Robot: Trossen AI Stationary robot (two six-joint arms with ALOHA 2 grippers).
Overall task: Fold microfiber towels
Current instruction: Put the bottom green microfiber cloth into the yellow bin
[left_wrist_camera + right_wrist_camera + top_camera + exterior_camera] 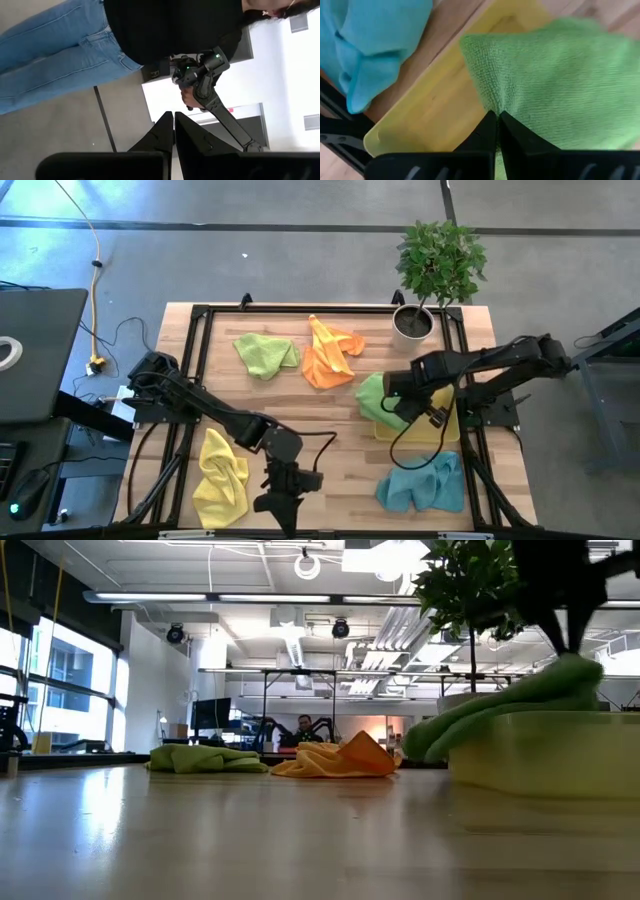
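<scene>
The pale wooden slatted counter (330, 405) in a black frame carries six soft microfiber towels: a lime green towel (266, 353) at eleven o'clock, an orange towel (332, 355) at twelve, a yellow crumpled towel (221, 468) at seven, a teal blue towel (424, 482) at five. At three o'clock the right gripper (497, 116) has its fingers pinched on a second lime green towel (555, 80) lying on a flat yellow tray (440, 97), near a white potted plant (412, 322). The left gripper (173, 116), fingers pressed together and empty, hangs at the counter's six o'clock edge, facing a person in blue jeans (60, 45) on the grey floor (250, 240).

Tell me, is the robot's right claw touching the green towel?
Touching. The right wrist view shows the right gripper shut, pinching the green towel.
</scene>
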